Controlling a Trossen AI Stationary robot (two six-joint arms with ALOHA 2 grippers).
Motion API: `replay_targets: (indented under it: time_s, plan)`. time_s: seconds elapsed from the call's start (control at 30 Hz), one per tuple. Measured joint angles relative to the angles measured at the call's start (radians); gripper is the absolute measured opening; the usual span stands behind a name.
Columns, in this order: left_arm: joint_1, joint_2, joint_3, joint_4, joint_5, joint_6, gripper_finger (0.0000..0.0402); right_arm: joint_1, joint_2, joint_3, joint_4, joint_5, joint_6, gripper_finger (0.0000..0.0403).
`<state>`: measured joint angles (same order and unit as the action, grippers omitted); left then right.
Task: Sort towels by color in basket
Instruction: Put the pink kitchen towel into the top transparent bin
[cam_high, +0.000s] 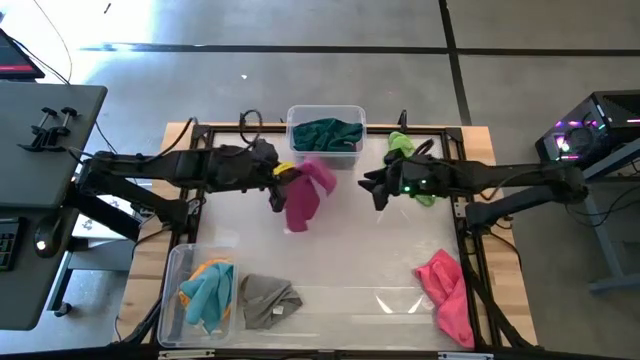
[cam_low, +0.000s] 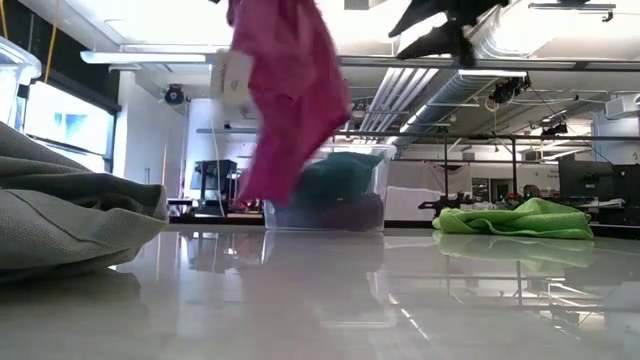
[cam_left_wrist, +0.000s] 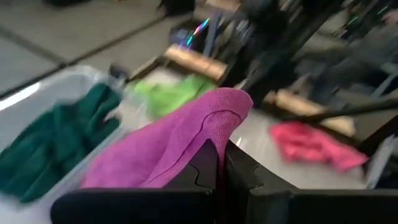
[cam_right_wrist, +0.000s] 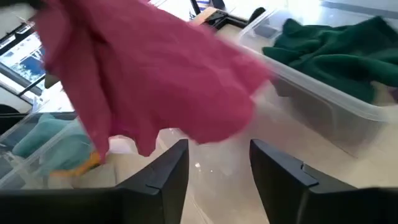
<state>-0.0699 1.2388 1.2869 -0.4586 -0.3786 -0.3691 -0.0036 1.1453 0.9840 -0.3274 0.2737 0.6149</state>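
We look down on a glossy white surface (cam_high: 350, 250) with two dark robot arms reaching in from either side. The left gripper (cam_high: 279, 178) hangs above the middle of the surface, its fingers clenched on the top edge of a soft magenta towel (cam_high: 305, 195). The cloth is pinched between the two fingers and drapes freely below them, clear of the surface, just in front of a clear plastic bin (cam_high: 326, 158) at the far edge. A crumpled dark green towel (cam_high: 327, 134) lies inside that bin; beneath it we think we see a purple cloth, though the bin wall blurs it.

The right gripper (cam_high: 378, 188) hovers near the hanging towel with its fingers (cam_right_wrist: 166, 174) spread apart and empty, the magenta cloth just beyond them. A lime green towel (cam_high: 402, 146) lies on the surface beside the right arm. A bright pink towel (cam_high: 445, 290) lies at the near right corner.

At the near left, a second clear bin (cam_high: 172, 290) holds a cyan towel (cam_high: 208, 295) lying over an orange one (cam_high: 213, 268). A grey towel (cam_high: 268, 300) lies crumpled on the surface just beside that bin.
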Motion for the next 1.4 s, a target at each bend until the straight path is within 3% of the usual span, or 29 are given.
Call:
replay_targets:
  time_s: [0.23, 0.3, 0.37, 0.5, 0.7, 0.83, 0.97, 1.07, 1.3, 1.4]
  plan:
    - [-0.033, 0.007, 0.005, 0.166, 0.001, 0.024, 0.0000, 0.002, 0.150, 0.000, 0.526, -0.203, -0.114, 0.0242]
    - [-0.041, 0.015, 0.005, 0.194, 0.001, 0.024, 0.0000, 0.010, 0.188, 0.002, 0.670, -0.216, -0.181, 0.0259]
    - [-0.045, 0.026, 0.005, 0.207, 0.001, 0.024, 0.0000, 0.029, 0.218, 0.025, 0.698, -0.163, -0.296, 0.0266]
    - [-0.045, 0.065, 0.005, 0.260, 0.036, 0.023, 0.0000, 0.070, 0.285, 0.123, 0.642, -0.049, -0.507, 0.0263]
    - [-0.048, 0.122, 0.005, 0.437, 0.106, 0.072, 0.0000, 0.094, 0.395, 0.273, 0.489, -0.132, -0.568, 0.0238]
    - [-0.050, 0.121, 0.004, 0.473, 0.105, 0.138, 0.0000, 0.113, 0.423, 0.344, 0.335, -0.135, -0.508, 0.0179]
    - [-0.050, 0.102, 0.004, 0.456, 0.084, 0.145, 0.0001, 0.127, 0.417, 0.367, 0.235, -0.135, -0.492, 0.0080]
    - [-0.039, 0.072, 0.004, 0.378, 0.063, 0.142, 0.0013, 0.137, 0.397, 0.375, 0.179, -0.154, -0.483, 0.0015]
    - [-0.014, -0.023, 0.005, -0.003, -0.138, 0.057, 0.0083, 0.144, 0.323, 0.368, -0.008, -0.246, -0.320, 0.0012]
    - [-0.014, -0.051, 0.005, -0.111, -0.170, -0.001, 0.0112, 0.135, 0.309, 0.280, -0.005, -0.287, -0.252, 0.0009]
